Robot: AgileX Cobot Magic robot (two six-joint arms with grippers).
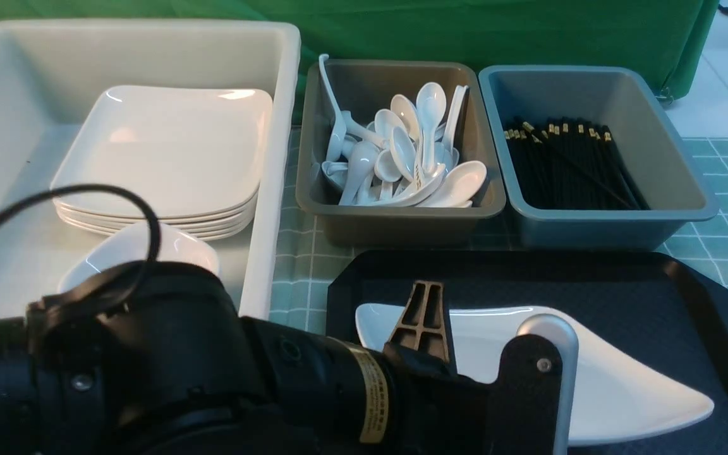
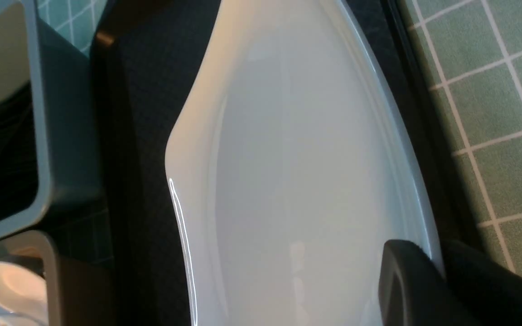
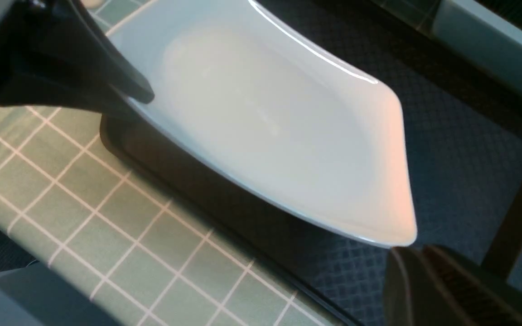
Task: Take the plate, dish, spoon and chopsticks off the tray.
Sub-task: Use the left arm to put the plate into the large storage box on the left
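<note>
The plate (image 1: 623, 379) is over the black tray (image 1: 591, 278), tilted, with its left side raised. My left gripper (image 1: 427, 309) is shut on the plate's rim, one finger above and one below, as the left wrist view (image 2: 437, 258) shows. The plate (image 2: 288, 158) fills that view. In the right wrist view my right gripper (image 3: 417, 256) is shut and empty, just beside a corner of the plate (image 3: 265, 113), above the tray floor (image 3: 447, 136). The right gripper is out of the front view. A dish (image 1: 149, 249) lies in the white bin, half hidden by my left arm.
A white bin (image 1: 275, 158) at the left holds a stack of plates (image 1: 168, 145). A grey bin (image 1: 395, 212) behind the tray holds many spoons (image 1: 408, 158). A blue-grey bin (image 1: 604, 215) holds many chopsticks (image 1: 566, 164). A green checked cloth covers the table.
</note>
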